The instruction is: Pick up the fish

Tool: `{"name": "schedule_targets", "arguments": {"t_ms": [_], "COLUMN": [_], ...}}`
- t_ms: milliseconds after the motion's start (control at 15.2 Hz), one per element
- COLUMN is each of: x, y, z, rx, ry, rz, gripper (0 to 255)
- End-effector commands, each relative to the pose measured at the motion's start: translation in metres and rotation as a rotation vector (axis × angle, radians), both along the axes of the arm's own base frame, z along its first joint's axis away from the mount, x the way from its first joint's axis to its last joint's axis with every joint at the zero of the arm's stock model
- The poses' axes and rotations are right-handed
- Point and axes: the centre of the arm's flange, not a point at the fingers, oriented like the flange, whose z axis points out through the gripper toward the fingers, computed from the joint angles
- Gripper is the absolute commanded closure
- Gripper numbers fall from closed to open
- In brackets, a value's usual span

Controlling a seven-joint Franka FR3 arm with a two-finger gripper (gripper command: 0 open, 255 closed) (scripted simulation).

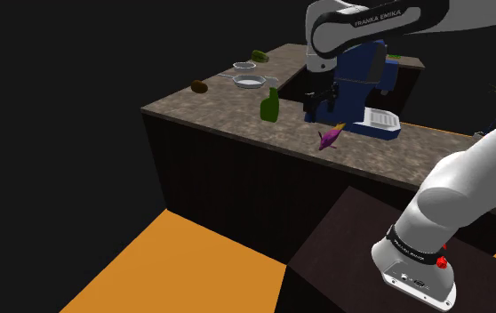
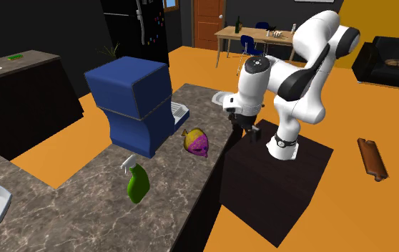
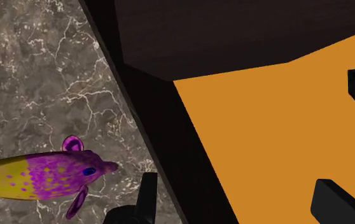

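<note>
The fish [image 1: 329, 137] [image 2: 196, 142] [image 3: 42, 178] is purple with a yellow tail half. It lies on the dark marble counter [image 2: 62, 193], close to the edge nearest the stand. My black gripper [image 1: 322, 114] [image 2: 251, 133] [image 3: 243, 205] hangs above that edge, a little off to the side of the fish's head and apart from it. The fingers [image 3: 147, 196] stand wide apart with nothing between them; below them are the counter's rim and orange floor.
A blue machine [image 1: 366, 76] [image 2: 134, 100] with a white tray [image 2: 179, 111] stands just behind the fish. A green spray bottle [image 1: 270, 107] [image 2: 137, 182] stands further along the counter. A pan [image 1: 249, 82] and small items sit at the far end. The dark stand [image 2: 277, 179] adjoins the counter.
</note>
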Motion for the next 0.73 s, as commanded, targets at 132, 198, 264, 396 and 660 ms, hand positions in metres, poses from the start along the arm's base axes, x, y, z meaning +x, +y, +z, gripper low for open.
{"name": "schedule_targets", "arguments": {"t_ms": [132,198,264,396,660], "x": [0.036,0.043,0.049,0.061,0.081], "y": [-0.034,-0.043,-0.053,-0.073,-0.115], "z": [-0.033,-0.041,-0.049,-0.065,-0.097], "rx": [-0.042,-0.053,-0.063,-0.083,-0.125], "ry": [0.039,0.049,0.059,0.079,0.118], "rz": [-0.118,-0.147,-0.176,-0.234,-0.349], "gripper": [0,0,0,0,0]}}
